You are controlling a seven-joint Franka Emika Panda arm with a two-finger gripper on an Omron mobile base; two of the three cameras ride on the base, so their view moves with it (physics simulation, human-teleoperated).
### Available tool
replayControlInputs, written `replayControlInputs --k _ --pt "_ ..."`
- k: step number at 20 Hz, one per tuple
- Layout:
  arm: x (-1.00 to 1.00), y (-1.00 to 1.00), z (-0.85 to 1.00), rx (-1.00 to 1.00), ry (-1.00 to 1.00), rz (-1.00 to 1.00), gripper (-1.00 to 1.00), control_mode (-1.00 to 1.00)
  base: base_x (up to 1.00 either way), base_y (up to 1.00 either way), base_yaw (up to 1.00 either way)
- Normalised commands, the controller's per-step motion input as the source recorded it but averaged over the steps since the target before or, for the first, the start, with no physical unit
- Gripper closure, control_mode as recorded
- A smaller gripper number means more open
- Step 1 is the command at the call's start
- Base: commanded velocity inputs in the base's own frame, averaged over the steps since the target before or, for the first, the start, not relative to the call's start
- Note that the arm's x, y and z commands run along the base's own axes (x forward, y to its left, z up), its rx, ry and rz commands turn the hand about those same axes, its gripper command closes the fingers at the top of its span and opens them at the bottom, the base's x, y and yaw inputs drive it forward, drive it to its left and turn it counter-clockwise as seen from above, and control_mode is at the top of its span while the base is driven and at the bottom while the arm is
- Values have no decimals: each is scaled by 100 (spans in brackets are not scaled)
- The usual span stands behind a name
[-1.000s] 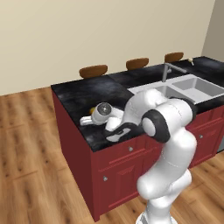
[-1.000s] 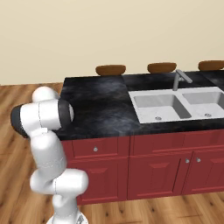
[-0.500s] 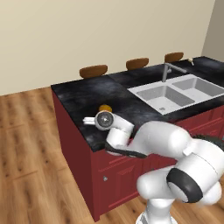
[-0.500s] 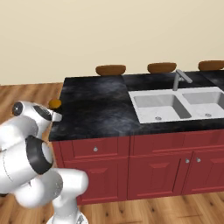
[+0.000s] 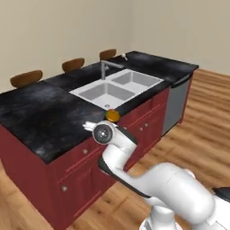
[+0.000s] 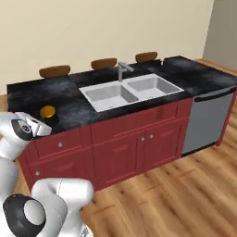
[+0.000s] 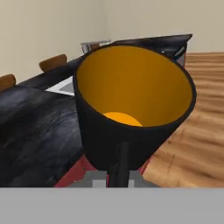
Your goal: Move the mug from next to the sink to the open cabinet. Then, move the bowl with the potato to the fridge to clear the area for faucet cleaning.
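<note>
From the left base view, the mug [image 5: 112,116] shows as a small dark cylinder with an orange-yellow top, riding at the end of the arm just over the near edge of the black tabletop [image 5: 40,117], with the light grey sink [image 5: 117,86] behind it and the faucet [image 5: 105,68] upright at the far side of the basins. The gripper [image 5: 109,122] itself is mostly hidden behind the white wrist here, so I cannot make out the jaws from this side. From the right base view, the same mug [image 6: 48,112] sits at the far left, over the left end of the tabletop [image 6: 69,99], well apart from the sink [image 6: 130,90] and the faucet [image 6: 122,70], with the white wrist just beside it. In the hand view the mug [image 7: 133,105] looms large, its open orange mouth tipped toward the camera so the bottom is visible inside; its long axis leans away from the hand rather than standing straight up. Its dark handle is on its near wall, and the jaws look clenched on the mug, pinching the handle. To do this carry well, I would judge the arm should keep the grip firm and move steadily while the base heads for the open cabinet, since a thin pinch on the handle could let the mug swing or slip.
</note>
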Motion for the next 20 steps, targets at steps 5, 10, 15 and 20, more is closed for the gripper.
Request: replayControlInputs --k 5,10,15,20 --pt "0 0 0 0 0 0 100 100 -6 -35 -89" --pt "0 0 0 0 0 0 100 100 -4 -41 -89" --pt "0 0 0 0 0 0 100 100 -1 -42 -89" --pt "0 0 0 0 0 0 100 100 9 -46 -83"
